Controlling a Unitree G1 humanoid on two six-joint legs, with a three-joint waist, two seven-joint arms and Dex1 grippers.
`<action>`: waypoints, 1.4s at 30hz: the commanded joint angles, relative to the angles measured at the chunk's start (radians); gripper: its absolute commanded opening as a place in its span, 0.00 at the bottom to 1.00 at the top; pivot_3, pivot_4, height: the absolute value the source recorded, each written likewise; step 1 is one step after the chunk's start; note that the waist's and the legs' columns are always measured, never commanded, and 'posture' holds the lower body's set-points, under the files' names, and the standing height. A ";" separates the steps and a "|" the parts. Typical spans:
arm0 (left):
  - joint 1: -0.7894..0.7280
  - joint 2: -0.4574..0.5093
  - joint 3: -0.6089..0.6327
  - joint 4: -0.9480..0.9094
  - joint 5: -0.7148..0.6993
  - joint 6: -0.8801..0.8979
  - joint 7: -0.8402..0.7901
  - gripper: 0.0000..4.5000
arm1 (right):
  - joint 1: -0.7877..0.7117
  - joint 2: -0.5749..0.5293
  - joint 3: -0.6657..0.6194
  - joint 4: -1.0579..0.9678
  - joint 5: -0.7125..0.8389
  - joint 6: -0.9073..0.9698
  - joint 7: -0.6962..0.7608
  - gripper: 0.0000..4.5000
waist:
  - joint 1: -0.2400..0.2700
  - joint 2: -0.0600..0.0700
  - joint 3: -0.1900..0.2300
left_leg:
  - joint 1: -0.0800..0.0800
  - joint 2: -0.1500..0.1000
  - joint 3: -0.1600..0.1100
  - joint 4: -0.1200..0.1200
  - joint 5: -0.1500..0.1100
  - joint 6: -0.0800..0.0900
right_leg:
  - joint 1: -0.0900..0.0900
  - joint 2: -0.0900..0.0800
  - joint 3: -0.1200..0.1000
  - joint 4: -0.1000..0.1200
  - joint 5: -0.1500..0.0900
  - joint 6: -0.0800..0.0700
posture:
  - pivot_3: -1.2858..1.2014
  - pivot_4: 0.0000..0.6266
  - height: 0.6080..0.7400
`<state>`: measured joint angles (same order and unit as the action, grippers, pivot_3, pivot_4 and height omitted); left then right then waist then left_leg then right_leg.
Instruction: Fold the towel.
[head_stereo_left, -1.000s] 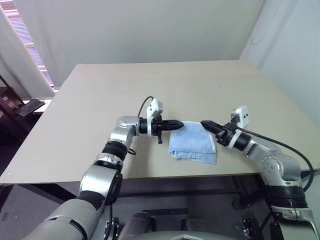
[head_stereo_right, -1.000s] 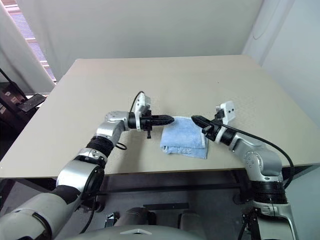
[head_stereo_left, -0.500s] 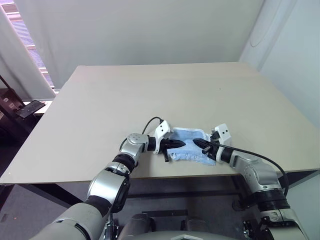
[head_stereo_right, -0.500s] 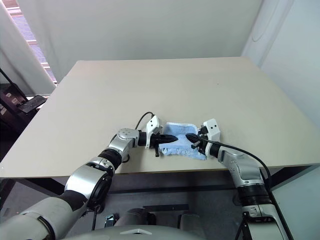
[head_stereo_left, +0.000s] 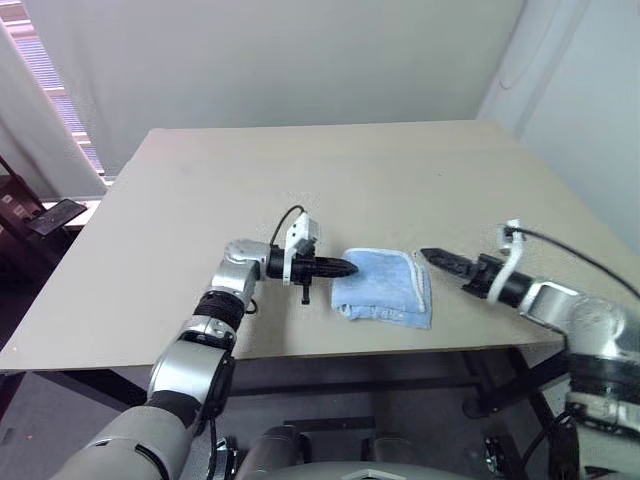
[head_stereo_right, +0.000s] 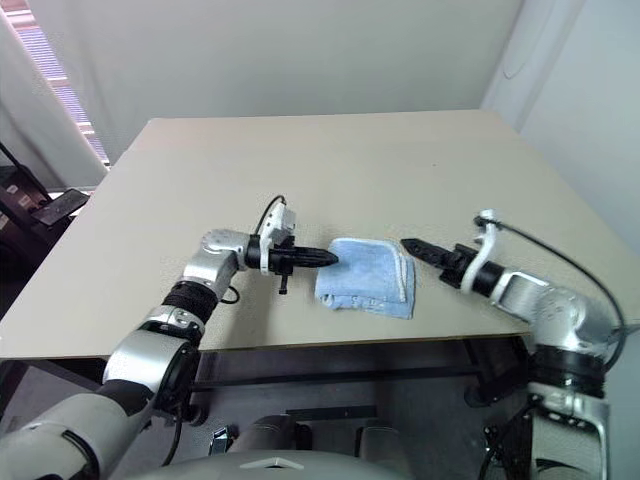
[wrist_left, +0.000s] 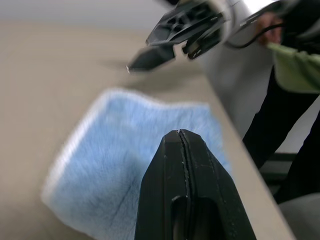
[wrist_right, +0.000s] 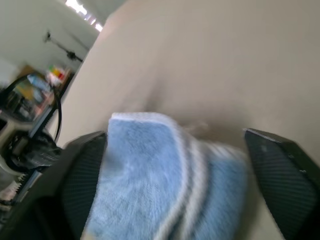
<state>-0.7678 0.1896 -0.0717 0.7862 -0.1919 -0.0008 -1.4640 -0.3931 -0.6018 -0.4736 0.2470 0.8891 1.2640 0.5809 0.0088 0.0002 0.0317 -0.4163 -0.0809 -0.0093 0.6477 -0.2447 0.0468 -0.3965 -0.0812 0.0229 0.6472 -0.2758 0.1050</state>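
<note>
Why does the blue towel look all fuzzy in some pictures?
Right wrist view: the towel is smeared and soft, as is the table. Left wrist view: the towel's far edge and the right gripper are blurred. Left eye view: the towel looks crisp.

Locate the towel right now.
The towel lies folded on the table near its front edge, between the left gripper and the right gripper, held by neither.

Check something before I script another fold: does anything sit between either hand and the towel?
Nothing visible does. The towel lies folded near the table's front edge, with the right hand's fingertips close by its back right corner. The left hand, fingers shut, hovers at the towel's other side.
</note>
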 joint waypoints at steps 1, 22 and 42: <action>0.044 0.045 -0.002 -0.131 -0.036 0.059 -0.017 0.00 | -0.042 -0.047 -0.058 0.089 0.049 0.155 -0.007 0.99 | 0.000 0.000 0.000 | 0.000 0.000 0.000 -0.001 0.000 0.000 | 0.000 0.000 0.000 0.000 0.000 0.000 | 0.52 0.00 0.97; 0.205 0.161 -0.053 -0.460 -0.117 0.257 0.001 0.00 | -0.110 0.077 0.079 0.280 -0.060 0.249 0.030 0.99 | -0.033 0.000 -0.001 | 0.002 0.001 0.002 0.002 0.000 0.000 | 0.002 0.000 0.000 0.001 0.000 0.000 | 0.52 0.00 0.97; 0.206 0.172 -0.073 -0.466 -0.126 0.250 0.016 0.00 | -0.240 0.169 0.273 0.425 -0.185 0.148 0.209 0.91 | -0.078 0.000 -0.001 | 0.008 0.004 0.002 -0.001 0.000 0.000 | 0.003 0.003 0.000 0.002 0.001 -0.002 | 0.52 0.00 0.97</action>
<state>-0.5475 0.3590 -0.1468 0.3434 -0.2965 0.2565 -1.4528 -0.6207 -0.4623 -0.2284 0.6347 0.7230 1.4254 0.7941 -0.0695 -0.0001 0.0306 -0.4086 -0.0769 -0.0073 0.6464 -0.2449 0.0464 -0.3931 -0.0783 0.0228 0.6494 -0.2748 0.1033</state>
